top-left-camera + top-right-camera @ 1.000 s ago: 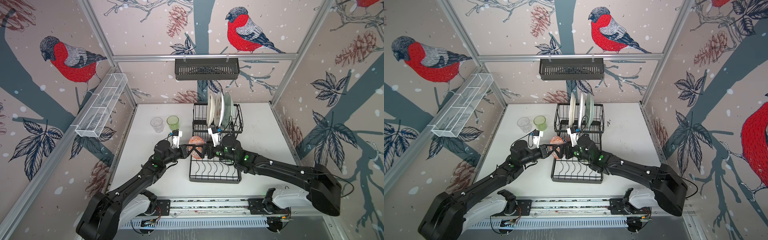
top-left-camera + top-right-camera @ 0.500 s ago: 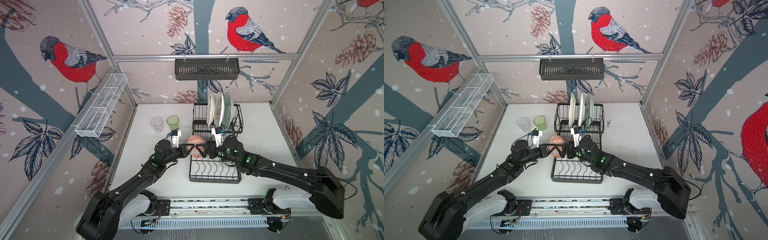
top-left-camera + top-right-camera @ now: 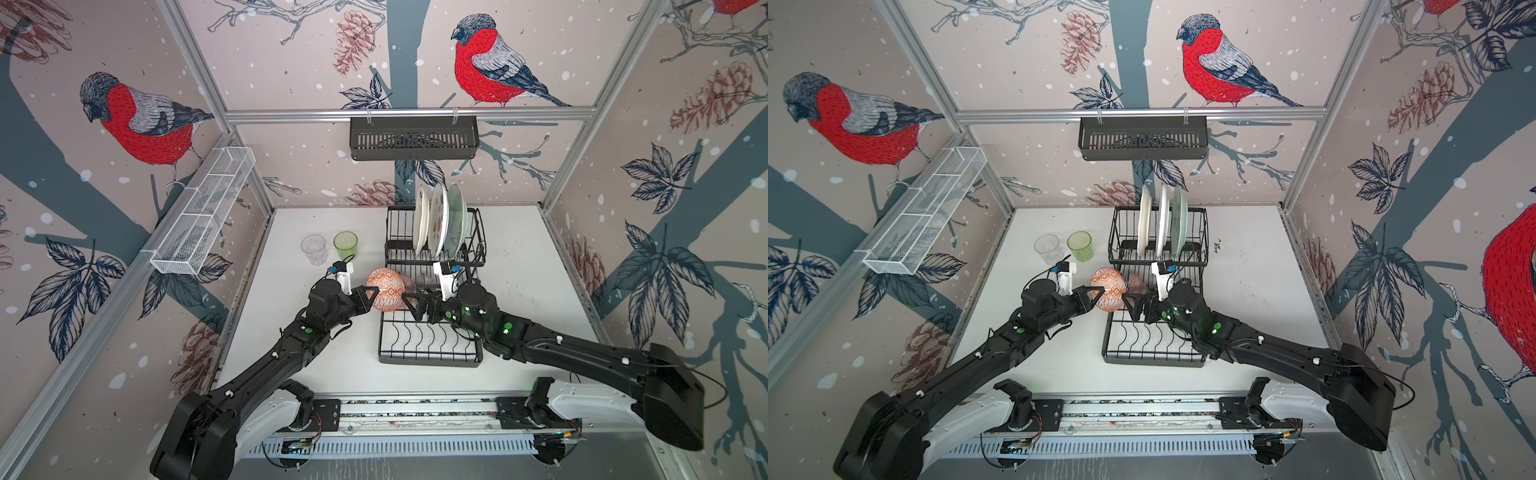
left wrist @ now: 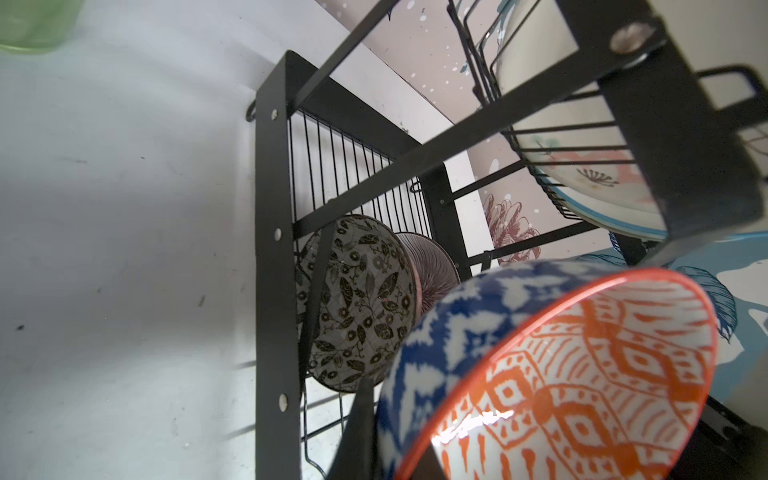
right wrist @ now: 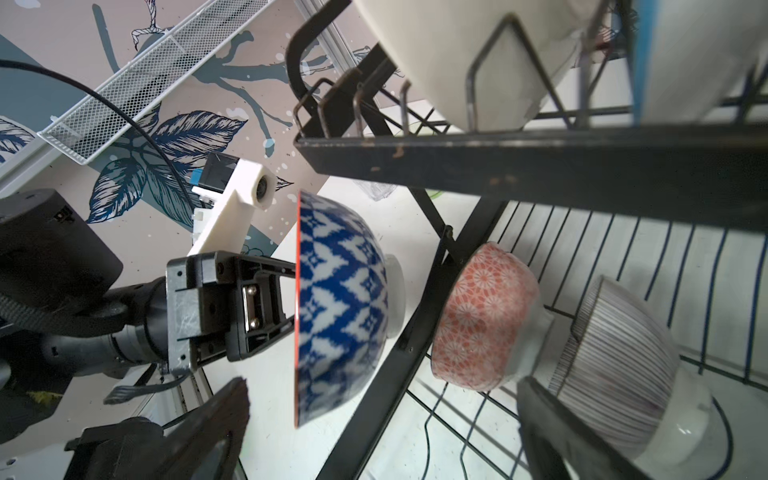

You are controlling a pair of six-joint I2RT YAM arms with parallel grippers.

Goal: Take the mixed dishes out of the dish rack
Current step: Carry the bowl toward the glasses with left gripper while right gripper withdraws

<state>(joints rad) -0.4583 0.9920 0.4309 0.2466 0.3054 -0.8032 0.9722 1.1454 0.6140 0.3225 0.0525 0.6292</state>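
Beside the dish rack [image 3: 430, 362], left gripper [image 3: 373, 293] pinches the blue-and-orange bowl [image 3: 387, 286] by its rim (right gripper [image 3: 411, 307] spread, empty); withdraw level.

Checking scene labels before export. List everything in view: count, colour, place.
table: 1, white; cell floor
rack: 1, black wire; mid-table
plates: 3, white, white with red prints, pale green; upright in rack's upper slots
held bowl: 1, orange inside, blue outside; on edge at rack's left side
coral bowl: 1, coral outside; on its side, rack's lower level
striped bowl: 1, white with dark stripes; next to coral bowl
clear tumbler: 1, clear; on table, left of rack
green tumbler: 1, green; beside clear tumbler
wall basket: 1, black; rear rail
mesh basket: 1, white; left wall
left gripper: shut on held bowl's rim
right gripper: open, just right of held bowl
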